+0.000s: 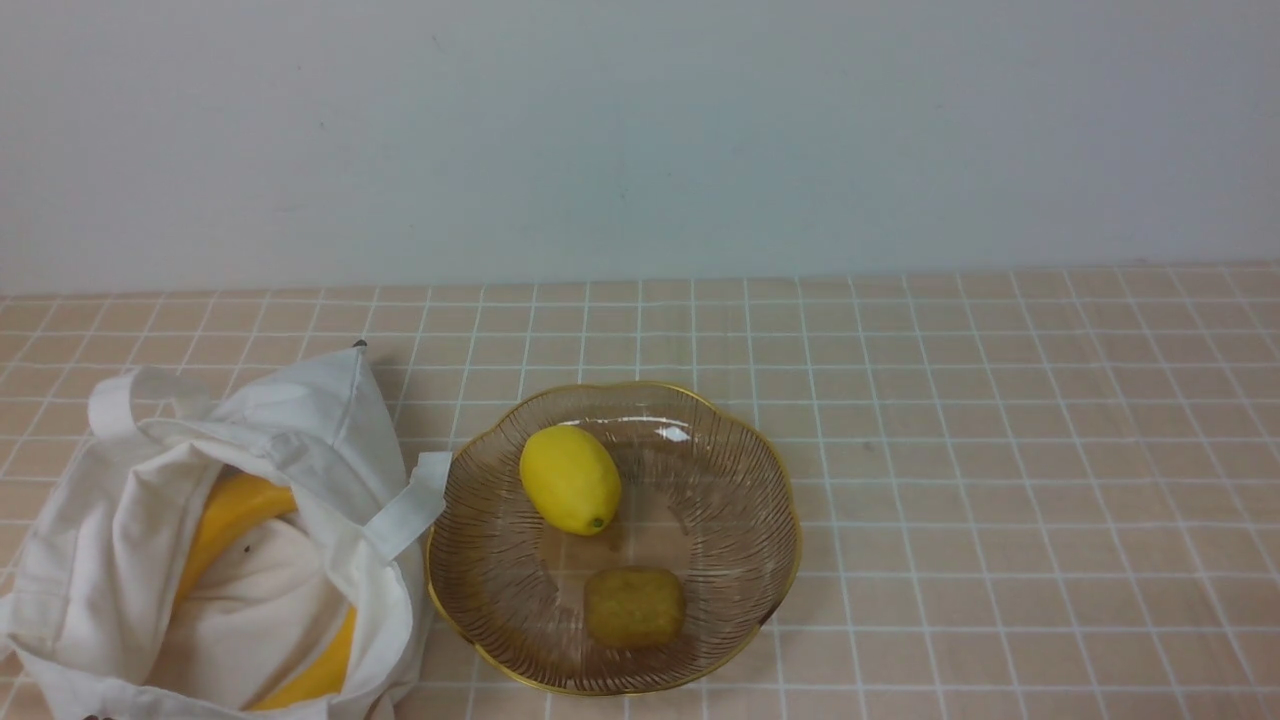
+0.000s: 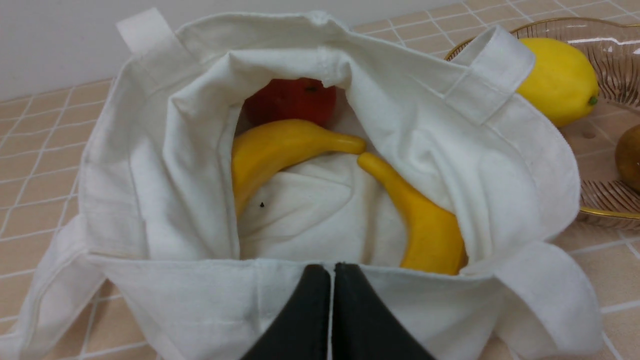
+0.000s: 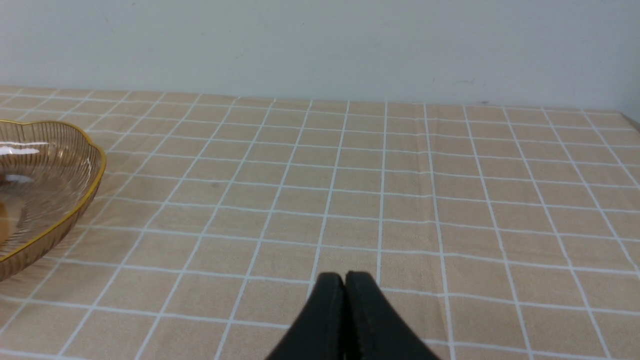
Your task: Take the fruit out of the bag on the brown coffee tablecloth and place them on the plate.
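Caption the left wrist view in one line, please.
The left gripper, shut, before an open white bag holding two bananas and a red fruit.

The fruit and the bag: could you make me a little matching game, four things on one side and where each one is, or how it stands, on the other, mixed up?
Things
1. Lemon
2. Red fruit
3. Plate
4. Left gripper

Places and states
A. shut, with nothing in its grip
B. brown glass with a gold rim
C. on the plate, bright yellow
D. inside the white bag, beyond a banana

Right pairs: 1-C, 2-D, 3-B, 4-A
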